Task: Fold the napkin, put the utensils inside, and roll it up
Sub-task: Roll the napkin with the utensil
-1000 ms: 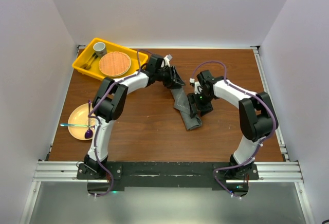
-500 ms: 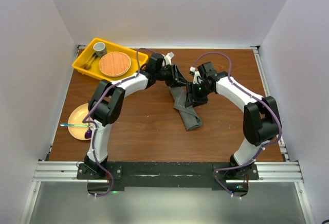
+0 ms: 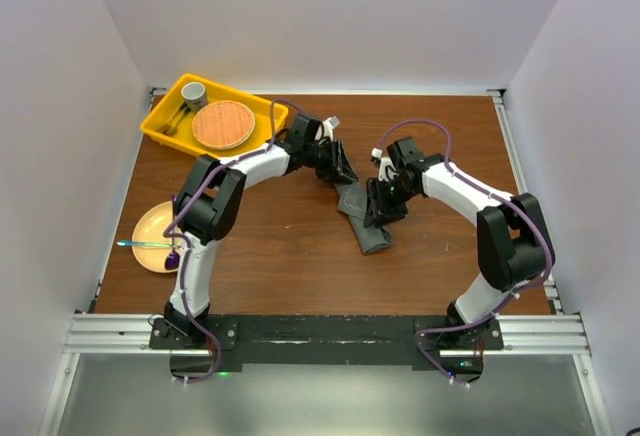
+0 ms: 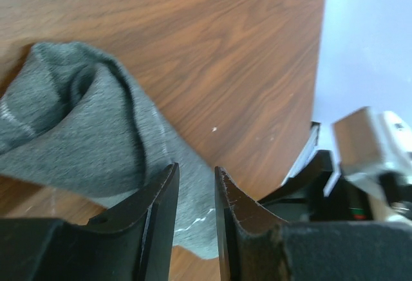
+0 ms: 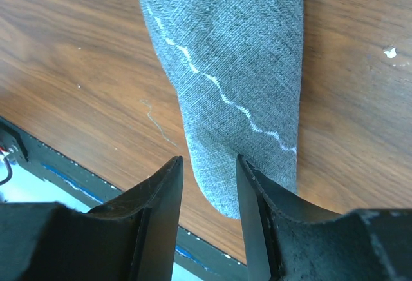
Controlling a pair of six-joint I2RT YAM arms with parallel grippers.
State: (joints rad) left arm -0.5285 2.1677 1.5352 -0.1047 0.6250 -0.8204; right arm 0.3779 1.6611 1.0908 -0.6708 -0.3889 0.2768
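While poised over bunched napkin point(image 3: 372, 238) mid-frame on tabletop point(image 3: 290, 241), narrowly open at left pincer point(image 4: 196, 168), above its upper end. Likewise slightly parted at right pincer point(image 5: 208, 158), above lower end.

The napkin point(image 3: 366, 220) lies bunched at mid-desk point(image 3: 290, 256), running from far-left to near-right. The left fingers point(image 4: 158, 210) stand over its far end, the right fingers point(image 5: 161, 197) over its near half. A tray point(image 3: 155, 126) sits in the far-left corner, with a cup point(image 3: 194, 91) at its back, utensils point(image 3: 172, 121) in front of the cup, and a round mat point(image 3: 223, 124) to their right. A plate point(image 3: 152, 224) lies nearer, by the left edge, with cutlery point(image 3: 135, 244) across it.
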